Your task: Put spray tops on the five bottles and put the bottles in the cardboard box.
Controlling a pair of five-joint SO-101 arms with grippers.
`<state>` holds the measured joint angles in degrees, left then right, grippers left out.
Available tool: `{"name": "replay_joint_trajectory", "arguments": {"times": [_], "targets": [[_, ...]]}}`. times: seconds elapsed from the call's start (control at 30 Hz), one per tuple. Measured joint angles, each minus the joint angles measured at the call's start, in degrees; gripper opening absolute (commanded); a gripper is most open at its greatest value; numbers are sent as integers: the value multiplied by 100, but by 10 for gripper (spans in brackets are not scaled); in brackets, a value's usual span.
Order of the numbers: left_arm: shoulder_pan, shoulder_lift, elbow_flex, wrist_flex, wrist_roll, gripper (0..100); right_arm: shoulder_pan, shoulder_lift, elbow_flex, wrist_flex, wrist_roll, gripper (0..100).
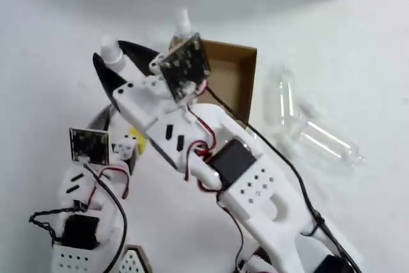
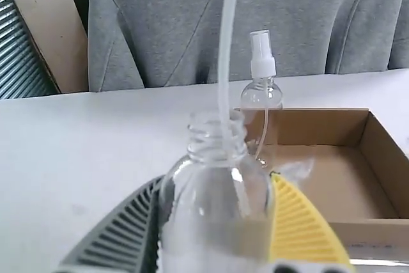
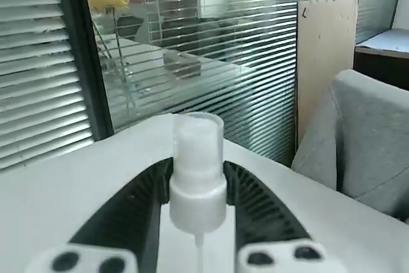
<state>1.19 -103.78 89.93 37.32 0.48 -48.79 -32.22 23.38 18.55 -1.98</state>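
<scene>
A clear plastic bottle with an open threaded neck (image 2: 214, 183) stands closest in the left wrist view. It is clamped round its body by the left gripper (image 2: 214, 225), whose grey ribbed finger and yellow ribbed finger press on opposite sides. A thin translucent dip tube (image 2: 227, 43) comes down from above and appears to pass into the neck. In the right wrist view the right gripper (image 3: 198, 196) has its two black fingers closed round the collar of a white plastic spray top (image 3: 197, 171), with the tube hanging beneath. Behind the held bottle sits an open brown cardboard box (image 2: 377, 151). At its far corner stands a second clear bottle already fitted with a white spray top (image 2: 261, 91); whether it is inside the box cannot be told. In the high view two more uncapped clear bottles (image 1: 284, 103) (image 1: 326, 142) lie on their sides on the white table (image 1: 358, 43), beside the box. The likely risk is misalignment: if the top comes down off-centre the tube could bend or the collar could catch on the rim and cross the thread, and downward pressure could tip or slide the bottle in its grip. The held bottle is upright, long axis vertical, mouth up. The spray top is vertical too, tube down; which way its nozzle faces cannot be told.
</scene>
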Motion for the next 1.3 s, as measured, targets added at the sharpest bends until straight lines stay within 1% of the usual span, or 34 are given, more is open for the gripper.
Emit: {"name": "replay_joint_trajectory", "arguments": {"times": [0.23, 0.3, 0.43, 0.57, 0.8, 1.0, 1.3], "targets": [[0, 0, 0, -18, 0, 20, 9, 176, -26, 0, 0, 15], [0, 0, 0, -158, 0, 20, 0, 220, -26, 0, 0, 15], [-255, 0, 0, -369, 0, 20, 0, 229, -26, 0, 0, 15], [-264, 0, 0, -448, 0, 20, -18, 229, -26, 0, 0, 15], [-290, 0, 0, -554, 624, 20, -114, 229, -26, 18, 0, 15], [-290, 0, 0, -554, 703, 20, -114, 246, -26, 18, 0, 15], [-167, 0, 0, -554, 712, 20, -97, 738, -44, -70, 0, 15]]}}
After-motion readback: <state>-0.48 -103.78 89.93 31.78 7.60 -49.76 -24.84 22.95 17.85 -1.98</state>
